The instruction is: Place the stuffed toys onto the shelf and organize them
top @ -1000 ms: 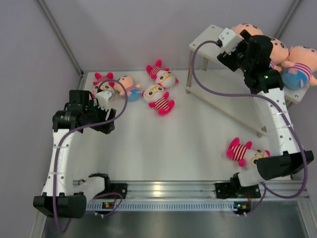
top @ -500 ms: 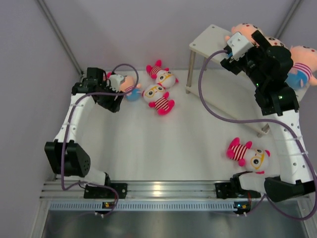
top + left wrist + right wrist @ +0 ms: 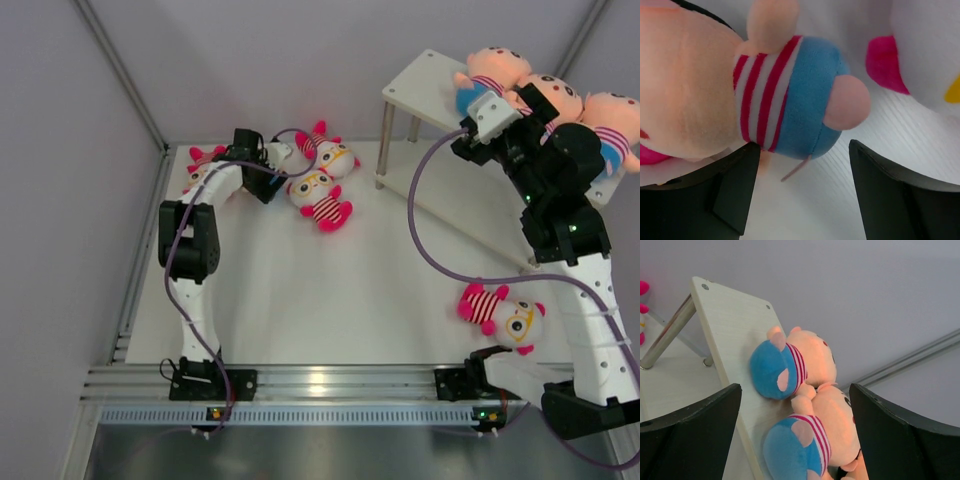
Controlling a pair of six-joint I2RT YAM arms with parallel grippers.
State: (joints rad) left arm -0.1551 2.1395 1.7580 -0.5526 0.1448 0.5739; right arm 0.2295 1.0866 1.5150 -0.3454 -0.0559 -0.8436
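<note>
— Where is your left gripper?
— My left gripper (image 3: 802, 152) is out at the far left of the table (image 3: 300, 290), with its fingers spread and clamped on nothing. A peach boy (image 3: 790, 95) lies on his side just past my fingertips, striped shirt and blue shorts toward me.
— And the pink ones?
— The far-left pink doll (image 3: 200, 155) lies left of that gripper. The far pink doll (image 3: 332, 152) and the middle pink doll (image 3: 320, 198) lie just right of it, close together.
— The shelf?
— The shelf (image 3: 425, 85) stands at the far right. On its top board the first boy (image 3: 495, 62), the second boy (image 3: 555, 95) and the third boy (image 3: 612, 110) lie side by side.
— Your right gripper?
— My right gripper (image 3: 795, 390) hangs over that board by the first two boys, fingers wide, gripping nothing. The near pink doll (image 3: 500, 312) lies on the table at the near right.
</note>
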